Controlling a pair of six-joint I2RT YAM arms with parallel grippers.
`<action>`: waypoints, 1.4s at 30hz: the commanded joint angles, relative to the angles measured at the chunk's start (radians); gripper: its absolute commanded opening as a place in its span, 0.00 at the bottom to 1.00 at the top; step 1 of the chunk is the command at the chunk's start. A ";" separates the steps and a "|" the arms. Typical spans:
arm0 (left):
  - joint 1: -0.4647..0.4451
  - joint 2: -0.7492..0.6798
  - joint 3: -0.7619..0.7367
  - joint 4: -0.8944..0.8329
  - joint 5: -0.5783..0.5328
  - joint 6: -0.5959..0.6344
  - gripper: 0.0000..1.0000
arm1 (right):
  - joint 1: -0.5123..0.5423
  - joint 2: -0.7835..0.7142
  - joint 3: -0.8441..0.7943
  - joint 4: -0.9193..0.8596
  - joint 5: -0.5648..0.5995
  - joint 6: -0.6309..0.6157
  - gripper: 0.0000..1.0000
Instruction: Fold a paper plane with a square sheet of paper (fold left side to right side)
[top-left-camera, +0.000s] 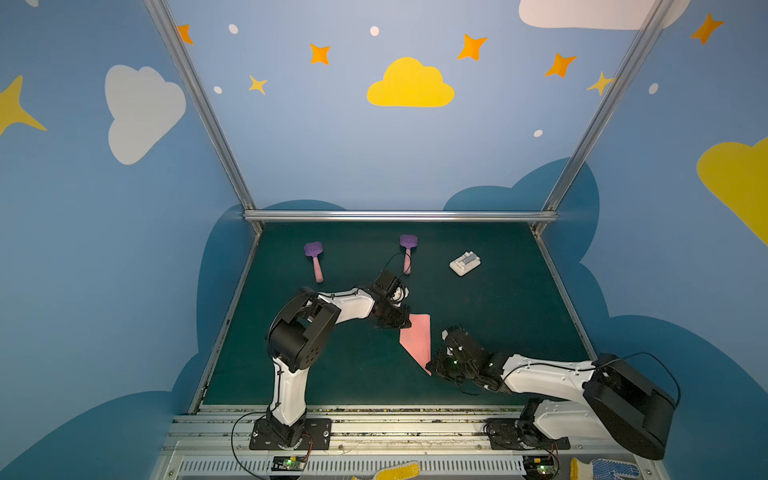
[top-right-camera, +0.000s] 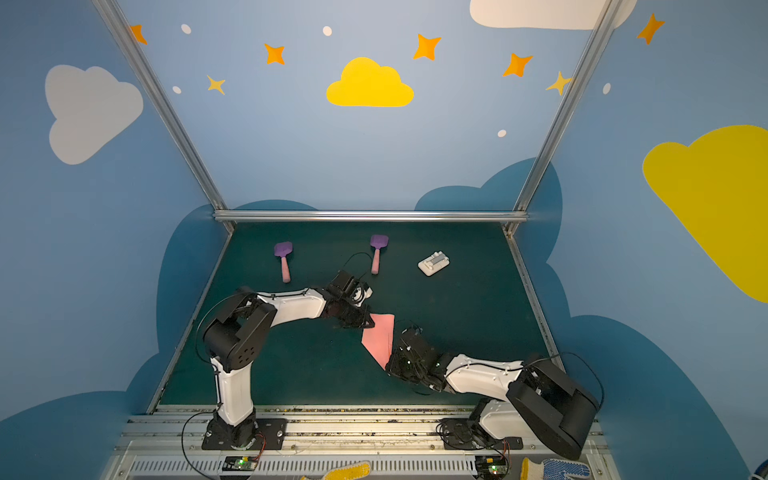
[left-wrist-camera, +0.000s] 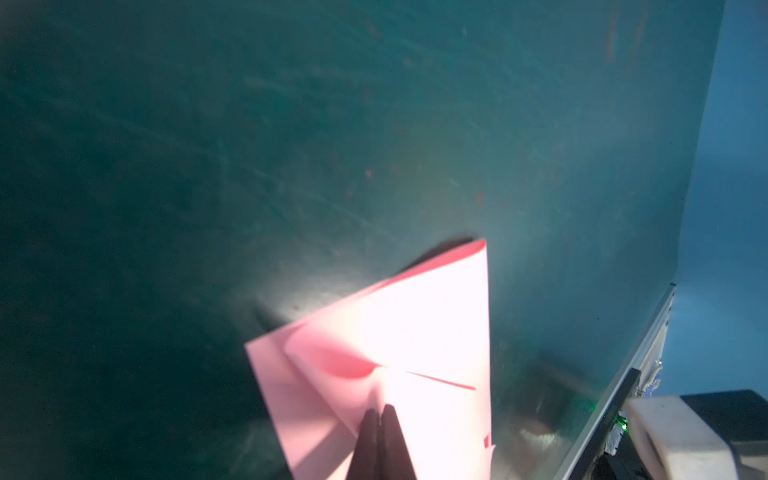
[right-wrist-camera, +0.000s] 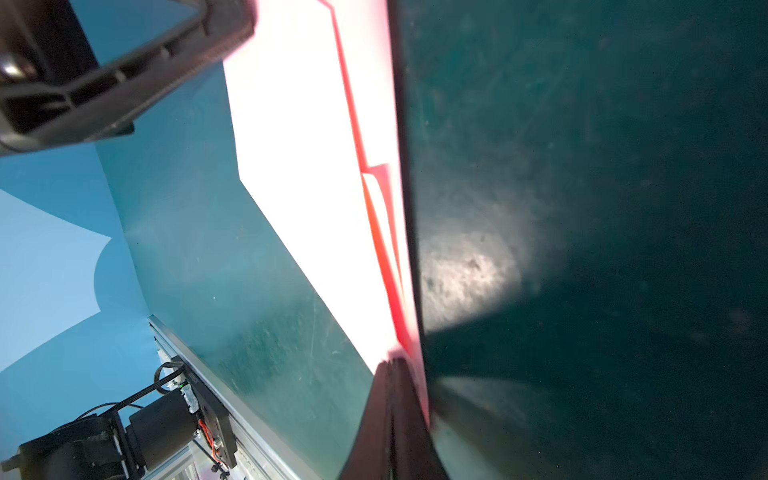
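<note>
The square sheet of paper (top-left-camera: 417, 337) (top-right-camera: 380, 337) is salmon pink and creased into a narrow shape with a point toward the front, a half-made paper plane. It lies in the middle of the green mat in both top views. My left gripper (top-left-camera: 405, 323) (top-right-camera: 367, 322) is at its far left corner. In the left wrist view that gripper (left-wrist-camera: 380, 409) is shut, pinching a layer of the paper (left-wrist-camera: 419, 320). My right gripper (top-left-camera: 433, 365) (top-right-camera: 390, 365) is at the near point. In the right wrist view it (right-wrist-camera: 392, 363) is shut on the tip of the paper (right-wrist-camera: 299, 166).
Two purple spatulas with pink handles (top-left-camera: 314, 259) (top-left-camera: 408, 250) lie at the back of the mat (top-left-camera: 507, 328). A small white plastic block (top-left-camera: 465, 263) sits back right. Metal rails edge the mat, and gloves (top-left-camera: 602, 469) lie on the front ledge.
</note>
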 joint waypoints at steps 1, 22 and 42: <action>0.038 0.054 0.002 -0.080 -0.118 0.032 0.04 | -0.001 0.037 -0.049 -0.118 0.021 0.000 0.00; 0.179 0.123 0.219 -0.212 -0.171 0.069 0.04 | -0.001 0.043 -0.054 -0.108 0.021 -0.001 0.00; -0.122 -0.044 0.033 -0.059 -0.087 -0.047 0.04 | -0.001 0.053 -0.056 -0.119 0.025 -0.007 0.00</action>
